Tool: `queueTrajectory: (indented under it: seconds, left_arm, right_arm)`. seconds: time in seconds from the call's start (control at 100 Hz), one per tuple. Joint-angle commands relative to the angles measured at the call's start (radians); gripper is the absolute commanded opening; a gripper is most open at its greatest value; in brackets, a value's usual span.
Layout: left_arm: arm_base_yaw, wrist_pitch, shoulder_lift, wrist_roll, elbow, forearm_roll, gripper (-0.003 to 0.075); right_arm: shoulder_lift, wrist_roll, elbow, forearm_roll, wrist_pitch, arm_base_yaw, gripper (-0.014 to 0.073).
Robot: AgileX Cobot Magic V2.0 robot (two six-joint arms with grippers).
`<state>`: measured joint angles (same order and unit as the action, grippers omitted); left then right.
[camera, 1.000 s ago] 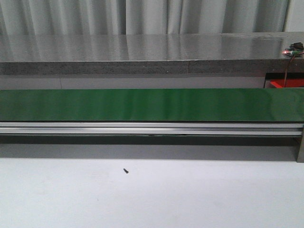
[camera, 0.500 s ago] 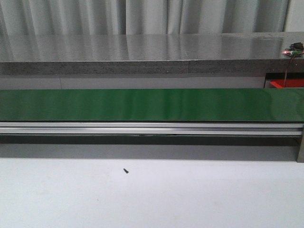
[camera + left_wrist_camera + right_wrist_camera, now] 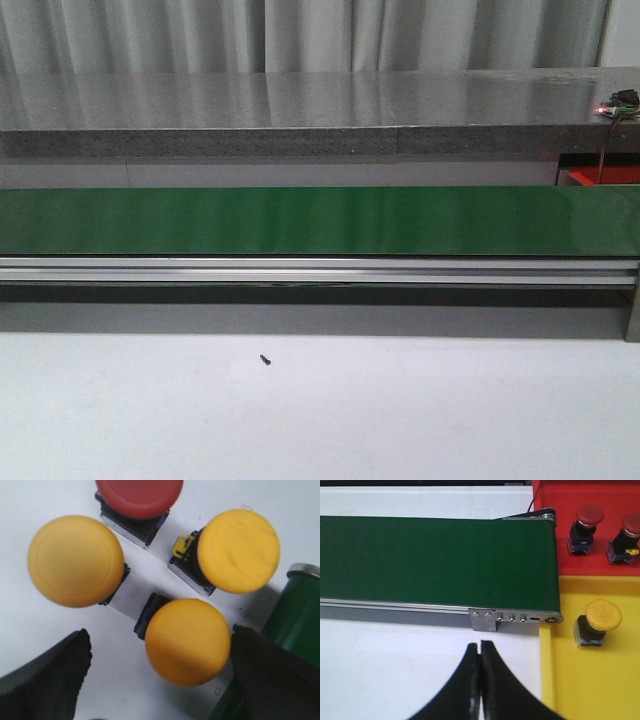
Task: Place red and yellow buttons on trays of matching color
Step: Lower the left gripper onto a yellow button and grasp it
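Fingers [image 3: 47, 672] of the left gripper [image 3: 165, 675] stand wide apart, one dark pad on each side of a yellow button [image 3: 187, 641] that sits between them on the white table [image 3: 30, 625]; whether either pad touches its cap cannot be told, though the pad on the belt side looks very close to it. Two more yellow buttons lie near it, a large-looking one [image 3: 75, 561] and another [image 3: 238, 550] tilted so its grey base and a yellow clip show. A red button [image 3: 139, 497] is cut off by the picture's edge beyond them. Just beside the group curves the green conveyor belt [image 3: 295, 620] with its metal roller end. The right gripper [image 3: 480, 685] has its two black fingertips pressed together with nothing between them, hovering over the white table in front of the belt's aluminium rail [image 3: 517, 616]. Past the belt's end, the red tray [image 3: 600, 535] holds two red buttons, one [image 3: 585, 527] and another [image 3: 624, 537], and the yellow tray [image 3: 560, 680] adjoining it holds one yellow button [image 3: 597, 622], standing upright. In the front view the belt [image 3: 320, 220] runs bare across the frame, neither arm shows, and a small dark screw [image 3: 265, 359] lies on the table.
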<state>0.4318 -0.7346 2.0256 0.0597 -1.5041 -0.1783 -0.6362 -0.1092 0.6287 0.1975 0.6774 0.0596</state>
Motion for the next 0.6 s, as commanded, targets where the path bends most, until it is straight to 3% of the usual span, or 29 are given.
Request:
queueTrajectory:
  seconds: [0.0,0.18,0.38,0.59]
  left_arm:
    - [0.003,0.047,-0.050,0.011,-0.031,-0.011,0.0565]
    - [0.003,0.070,-0.048,0.011,-0.031,-0.011,0.0543]
    - [0.003,0.093,-0.048,0.011,-0.031,-0.011,0.0372]
    - [0.003,0.097,-0.048,0.011,-0.031,-0.011,0.0245]
  right_arm:
    - [0.002,-0.006,0.026,0.016,-0.053,-0.002,-0.0067]
    - [0.002,-0.006,0.026,0.016,-0.053,-0.002,-0.0067]
    - [0.002,-0.006,0.026,0.017,-0.049,-0.002,-0.0067]
    - [0.002,-0.006,0.026,0.018,-0.038,-0.002,-0.0067]
